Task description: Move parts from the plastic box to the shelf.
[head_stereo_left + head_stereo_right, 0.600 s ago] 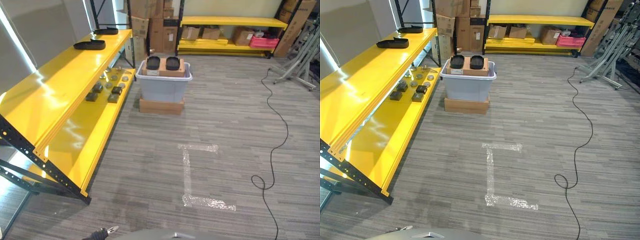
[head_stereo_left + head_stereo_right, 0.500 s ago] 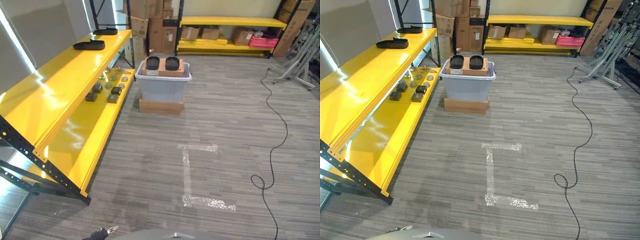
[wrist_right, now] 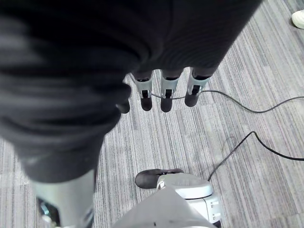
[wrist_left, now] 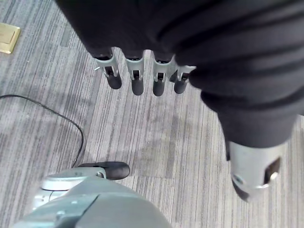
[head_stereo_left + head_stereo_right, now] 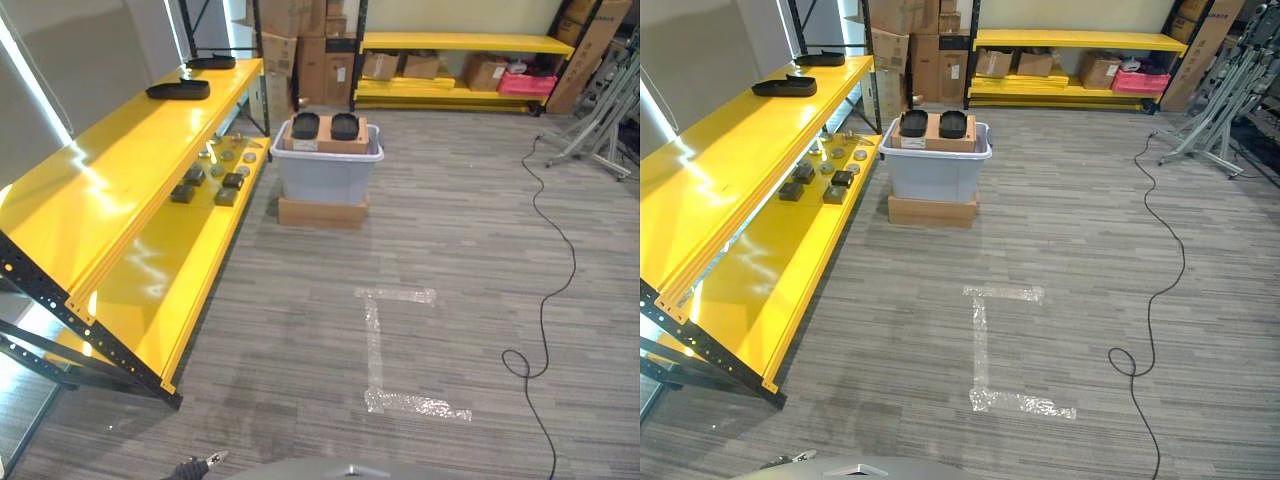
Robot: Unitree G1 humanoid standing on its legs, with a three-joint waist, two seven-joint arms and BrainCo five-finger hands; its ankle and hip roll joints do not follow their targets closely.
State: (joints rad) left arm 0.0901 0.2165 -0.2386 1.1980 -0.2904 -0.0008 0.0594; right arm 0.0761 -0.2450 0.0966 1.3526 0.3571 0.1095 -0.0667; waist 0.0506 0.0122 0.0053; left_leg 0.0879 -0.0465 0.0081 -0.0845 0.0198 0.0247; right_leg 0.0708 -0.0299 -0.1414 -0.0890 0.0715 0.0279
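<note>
Both hands empty, left hand (image 4: pixel 142 76) and right hand (image 3: pixel 164 92) fingers relaxed straight, parts (image 5: pixel 325 126) in plastic box (image 5: pixel 325 175) well ahead beside shelf (image 5: pixel 120 180); risk: snagging floor cable (image 5: pixel 545 300) while approaching.

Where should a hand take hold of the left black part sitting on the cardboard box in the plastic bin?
Grip the left black part across its narrow sides, from above: it lies flat and exposed on the cardboard box, its top proud of the plastic box rim.

You see strips of silver tape (image 5: pixel 378 345) stuck on the grey carpet. Cardboard boxes (image 5: pixel 300 45) stack against the far wall.
</note>
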